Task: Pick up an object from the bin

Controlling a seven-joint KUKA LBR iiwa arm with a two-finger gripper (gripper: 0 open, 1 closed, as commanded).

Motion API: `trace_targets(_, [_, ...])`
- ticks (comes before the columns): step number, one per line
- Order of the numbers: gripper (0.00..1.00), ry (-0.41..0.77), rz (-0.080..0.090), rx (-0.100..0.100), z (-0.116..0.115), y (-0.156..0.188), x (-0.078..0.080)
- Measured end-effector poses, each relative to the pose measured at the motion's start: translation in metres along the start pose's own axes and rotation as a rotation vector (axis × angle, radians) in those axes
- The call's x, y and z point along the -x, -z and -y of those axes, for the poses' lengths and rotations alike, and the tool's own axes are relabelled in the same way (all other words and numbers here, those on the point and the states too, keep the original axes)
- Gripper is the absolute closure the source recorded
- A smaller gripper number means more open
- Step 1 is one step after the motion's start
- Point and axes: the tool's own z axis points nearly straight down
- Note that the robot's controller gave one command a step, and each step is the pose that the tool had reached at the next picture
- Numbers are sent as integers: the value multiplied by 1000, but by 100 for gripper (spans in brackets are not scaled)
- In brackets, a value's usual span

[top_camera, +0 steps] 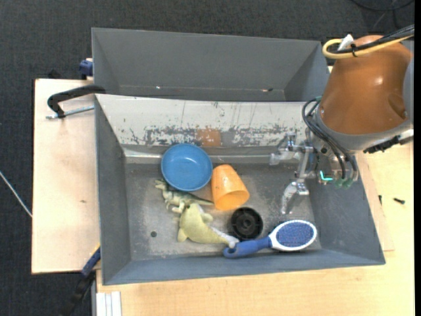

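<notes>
— Grey bin (pixel 131 196), blue bowl (pixel 186 166), orange cup (pixel 229 186), then the blue-handled brush (pixel 293 234) by the near wall. What's the risk?

— Well, the gripper (pixel 293 197) hangs just behind the brush's white head, and I cannot tell whether it is spread or closed. Descending off-centre, it may clip the head and skid it into the black disc (pixel 247 223).

One bowl (pixel 186 166), one cup (pixel 229 187), one black disc (pixel 246 223), one brush (pixel 279 237), two toy animals (pixel 197 226).
</notes>
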Motion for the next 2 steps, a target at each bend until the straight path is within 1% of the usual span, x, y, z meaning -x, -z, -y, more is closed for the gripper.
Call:
trace_targets(1, [0,-30,50,5,-69,-111,1])
trace_targets(2, [0,49,15,5,-151,-111,23])
